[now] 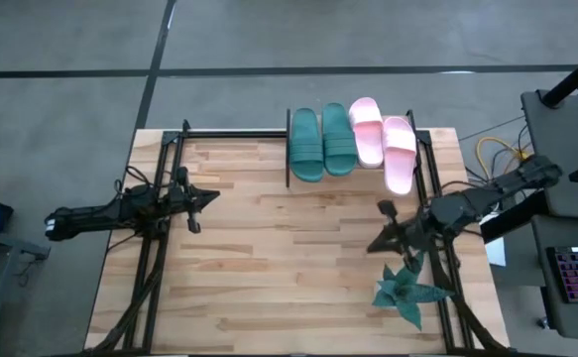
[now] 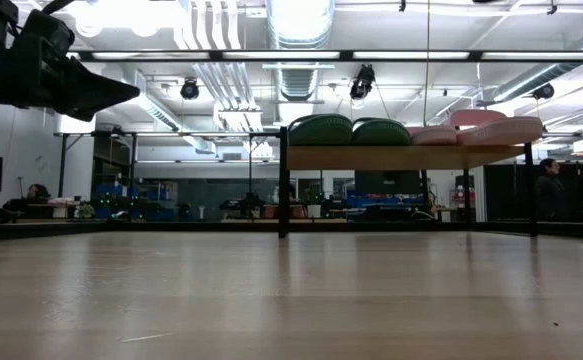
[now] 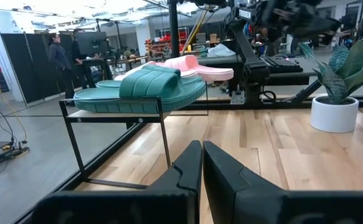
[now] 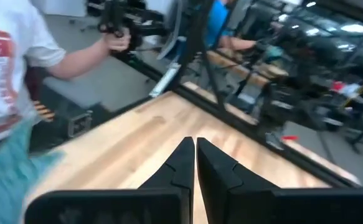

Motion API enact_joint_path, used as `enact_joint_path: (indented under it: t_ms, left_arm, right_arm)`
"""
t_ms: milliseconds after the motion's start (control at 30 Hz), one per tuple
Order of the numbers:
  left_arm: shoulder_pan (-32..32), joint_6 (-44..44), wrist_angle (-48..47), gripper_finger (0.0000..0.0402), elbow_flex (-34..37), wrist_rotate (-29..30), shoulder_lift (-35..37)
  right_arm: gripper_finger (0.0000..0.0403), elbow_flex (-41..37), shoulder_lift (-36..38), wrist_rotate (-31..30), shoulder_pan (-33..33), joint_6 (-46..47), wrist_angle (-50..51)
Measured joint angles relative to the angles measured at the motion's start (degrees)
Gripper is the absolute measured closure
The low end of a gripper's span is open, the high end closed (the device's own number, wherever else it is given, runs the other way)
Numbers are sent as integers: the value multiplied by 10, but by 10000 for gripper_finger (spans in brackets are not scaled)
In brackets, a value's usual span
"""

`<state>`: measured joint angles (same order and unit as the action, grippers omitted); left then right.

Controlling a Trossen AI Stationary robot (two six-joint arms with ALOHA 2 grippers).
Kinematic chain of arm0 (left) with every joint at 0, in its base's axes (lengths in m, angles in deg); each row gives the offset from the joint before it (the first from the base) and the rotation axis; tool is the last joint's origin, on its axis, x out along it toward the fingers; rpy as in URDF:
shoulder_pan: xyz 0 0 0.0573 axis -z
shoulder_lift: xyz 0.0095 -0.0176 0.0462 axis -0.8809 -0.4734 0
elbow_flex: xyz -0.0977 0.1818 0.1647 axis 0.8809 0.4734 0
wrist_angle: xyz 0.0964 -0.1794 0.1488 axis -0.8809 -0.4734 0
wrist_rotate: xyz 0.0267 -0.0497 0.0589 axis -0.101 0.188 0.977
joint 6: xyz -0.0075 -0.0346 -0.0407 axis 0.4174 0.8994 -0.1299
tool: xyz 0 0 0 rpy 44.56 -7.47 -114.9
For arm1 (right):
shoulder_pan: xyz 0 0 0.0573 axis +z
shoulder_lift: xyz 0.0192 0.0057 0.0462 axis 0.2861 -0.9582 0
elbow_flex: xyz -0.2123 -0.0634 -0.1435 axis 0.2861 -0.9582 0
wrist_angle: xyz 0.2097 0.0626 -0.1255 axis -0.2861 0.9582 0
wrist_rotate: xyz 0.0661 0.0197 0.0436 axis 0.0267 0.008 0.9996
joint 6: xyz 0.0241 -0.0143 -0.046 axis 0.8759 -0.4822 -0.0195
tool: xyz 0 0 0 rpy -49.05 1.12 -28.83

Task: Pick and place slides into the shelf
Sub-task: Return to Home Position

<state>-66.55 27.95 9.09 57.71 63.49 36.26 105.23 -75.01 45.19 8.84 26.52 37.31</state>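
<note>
Slides (image 1: pixel 338 139) all on the shelf (image 2: pixel 401 157) at the far edge of the table (image 1: pixel 269 268), side by side. The green pair (image 1: pixel 305 144) is on the left and the pink pair (image 1: pixel 399 154) on the right, with the outer pink one sticking out farther toward the table's middle. My left gripper (image 3: pixel 202 144) hovers over the table's left side, fingers together, empty. My right gripper (image 4: pixel 195 142) is near the plant (image 1: pixel 404 290), apart from the shelf, fingers together, holding nothing.
</note>
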Motion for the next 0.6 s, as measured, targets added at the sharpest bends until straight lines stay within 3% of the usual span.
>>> enact_joint_path:
  t_ms: [100,233,333,600]
  left_arm:
    - [0,0,0,402,0,0,0]
    - [0,0,0,402,0,0,0]
    - [0,0,0,402,0,0,0]
    - [0,-1,0,402,0,0,1]
  right_arm:
    - [394,-35,67,-2,-22,-7,0]
    - [394,-89,181,-64,-31,12,0]
    - [394,-115,264,-72,-30,22,5]
    - [394,-108,414,-137,-31,98,178]
